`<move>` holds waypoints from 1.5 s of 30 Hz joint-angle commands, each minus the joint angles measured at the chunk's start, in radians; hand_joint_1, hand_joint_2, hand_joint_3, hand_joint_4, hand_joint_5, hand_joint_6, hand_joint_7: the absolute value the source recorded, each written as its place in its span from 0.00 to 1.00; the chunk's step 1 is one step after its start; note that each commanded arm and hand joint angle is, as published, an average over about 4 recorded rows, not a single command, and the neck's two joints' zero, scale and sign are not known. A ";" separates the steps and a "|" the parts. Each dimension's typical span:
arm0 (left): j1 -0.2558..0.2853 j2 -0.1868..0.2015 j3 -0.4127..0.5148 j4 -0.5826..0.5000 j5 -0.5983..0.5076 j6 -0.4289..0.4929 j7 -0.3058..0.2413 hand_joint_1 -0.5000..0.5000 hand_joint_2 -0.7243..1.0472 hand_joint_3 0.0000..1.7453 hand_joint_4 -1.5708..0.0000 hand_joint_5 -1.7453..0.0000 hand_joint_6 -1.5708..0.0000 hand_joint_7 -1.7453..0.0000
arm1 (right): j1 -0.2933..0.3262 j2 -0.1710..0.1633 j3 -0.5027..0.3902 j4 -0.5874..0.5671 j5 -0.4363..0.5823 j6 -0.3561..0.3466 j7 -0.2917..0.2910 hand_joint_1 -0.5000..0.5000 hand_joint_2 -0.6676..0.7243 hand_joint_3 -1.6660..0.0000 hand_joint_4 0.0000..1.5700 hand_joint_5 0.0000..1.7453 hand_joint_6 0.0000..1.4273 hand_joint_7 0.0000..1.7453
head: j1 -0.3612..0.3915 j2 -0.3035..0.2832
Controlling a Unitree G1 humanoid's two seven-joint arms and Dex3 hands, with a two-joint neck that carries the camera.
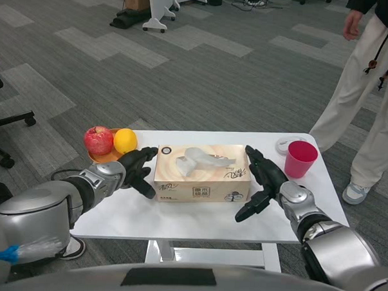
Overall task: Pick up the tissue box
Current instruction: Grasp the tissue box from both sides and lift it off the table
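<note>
- Black office chair [2, 121] at far left edge, on grey carpet, only partly in frame.
- Orange plate [102, 157] at table's left rim, carrying red apple [98, 141] and yellow-orange round fruit [124, 141], side by side and touching.
- Left hand [137, 171], black, on silver forearm, only fingertips at left end of box; fingers not wrapped round it.
- Rectangular cardboard tissue box [202, 175], beige with dark print and a translucent plastic dispensing slot on top, in middle of white table [178, 219]; between both hands; cannot tell whether its base touches the tabletop.
- Right hand [262, 181], black, against right end of box; upper fingers lying along box's top right edge, thumb pointing down-left toward front bottom corner.
- Box between the fingers of the two hands, neither hand curled shut.
- White round lid-like object [284, 145] just behind pink plastic cup [300, 158], both near table's right back corner, clear of right hand.
- Person in light trousers [367, 95] and pale sneaker standing on carpet just beyond table's right side; one hand visible at top.
</note>
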 commanded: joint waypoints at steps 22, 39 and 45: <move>-0.023 -0.005 0.001 -0.002 -0.048 -0.015 -0.001 1.00 1.00 0.15 1.00 0.94 1.00 1.00 | -0.028 0.029 0.048 -0.005 -0.006 -0.002 0.013 0.25 0.64 0.95 0.00 0.06 0.00 0.00 | 0.002 -0.002; -0.022 -0.002 0.001 -0.011 -0.140 -0.021 0.003 1.00 1.00 0.15 1.00 0.94 1.00 1.00 | -0.030 0.030 0.065 -0.008 -0.006 -0.002 0.014 0.25 0.64 0.95 0.00 0.06 0.00 0.00 | 0.001 -0.007; -0.018 0.004 0.005 -0.019 -0.205 -0.011 -0.004 1.00 1.00 0.15 1.00 0.94 1.00 1.00 | -0.030 0.030 0.068 -0.008 -0.006 -0.002 0.013 0.25 0.65 0.95 0.00 0.06 0.00 0.01 | 0.001 -0.005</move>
